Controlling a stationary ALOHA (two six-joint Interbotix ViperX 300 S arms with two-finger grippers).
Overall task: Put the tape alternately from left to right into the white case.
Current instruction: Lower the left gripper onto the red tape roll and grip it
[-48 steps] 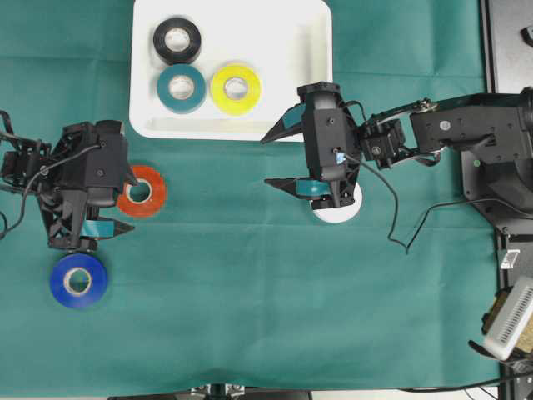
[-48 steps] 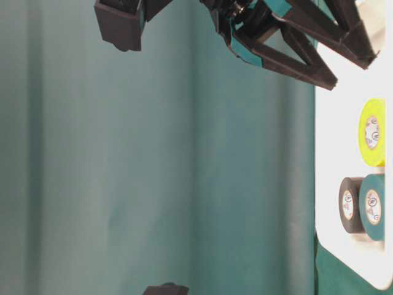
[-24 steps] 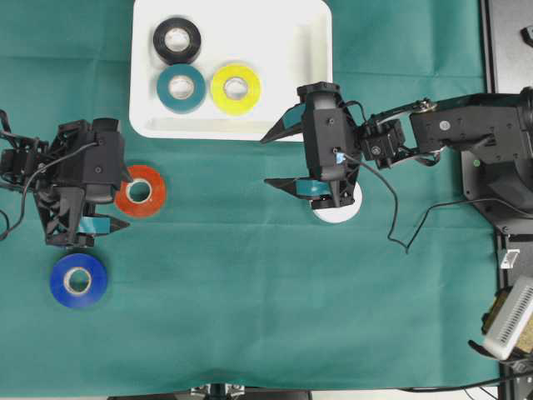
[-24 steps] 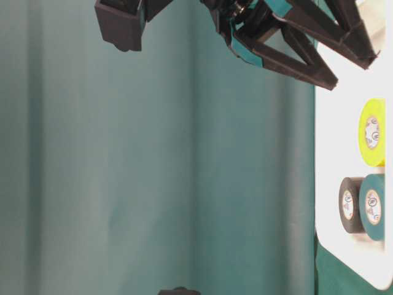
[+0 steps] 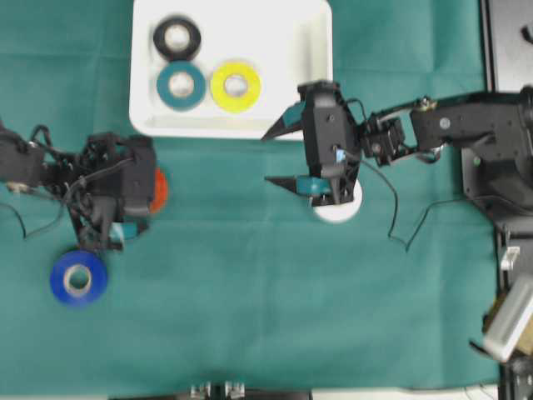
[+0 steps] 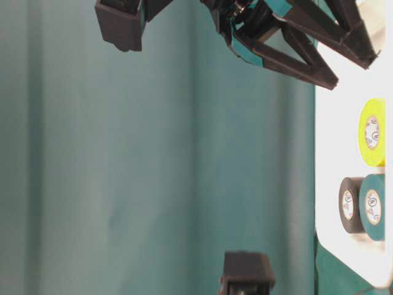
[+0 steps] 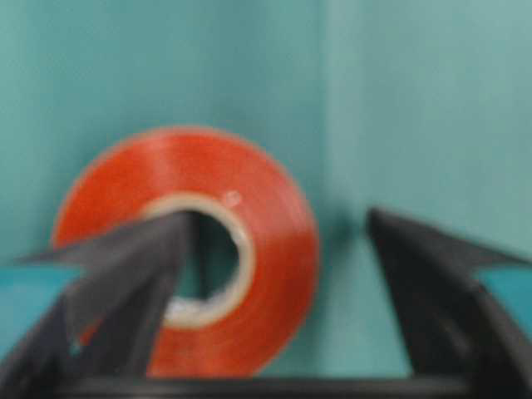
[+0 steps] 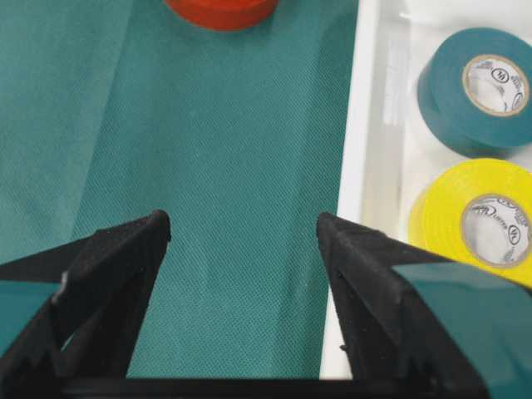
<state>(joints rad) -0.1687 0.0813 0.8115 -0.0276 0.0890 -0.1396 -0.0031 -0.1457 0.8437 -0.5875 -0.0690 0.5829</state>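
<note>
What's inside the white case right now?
The white case holds three rolls: black tape, teal tape and yellow tape. Nothing covers its floor; the rest is bare.

green cloth point(image 5: 250, 317) over table, evenly lit

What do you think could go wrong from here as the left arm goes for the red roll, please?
1. In the left wrist view one finger of the open left gripper lies across the red roll's core; closing off-centre might push it away.
2. The blue roll lies close by and could get nudged.
3. The right gripper hangs open by the white case, where the arms might crowd.
</note>
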